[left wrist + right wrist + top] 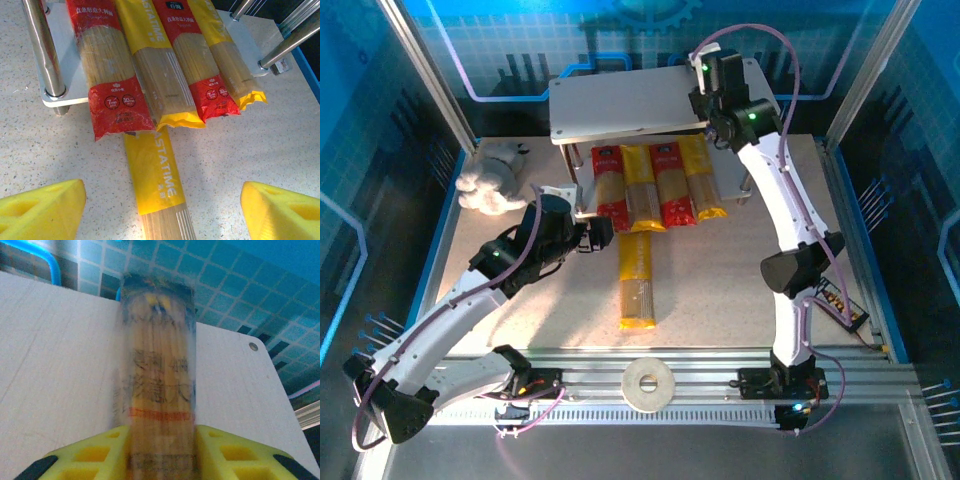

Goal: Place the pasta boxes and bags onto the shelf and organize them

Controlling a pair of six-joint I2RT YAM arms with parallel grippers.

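1. Spaghetti packs lie side by side on the lower board (242, 45) of the shelf (620, 105). From left to right they are the first red pack (608, 185), first yellow pack (640, 190), second red pack (672, 185) and second yellow pack (702, 180).
2. Their near ends overhang the front edge of the lower board.
3. A loose yellow pack (638, 280) lies lengthwise on the table (740, 300) in front of the shelf. Its far end is tucked under the overhanging ends of the first red and first yellow packs.
4. The left gripper (162, 205) hovers high over the table, just in front of the shelf. Its yellow fingers (42, 210) are spread wide and grasp nothing. In the wrist view the loose yellow pack lies on the table below the gap.
5. The right gripper (160, 450) is at the right end of the upper board (50, 365).
6. A clear pack (157, 365) lies lengthwise on that board, between the right gripper's yellow fingers (230, 455). The view is blurred, so I cannot tell whether they clamp it or have let go.
7. A tape roll (648, 385) rests on the rail between the arm bases.
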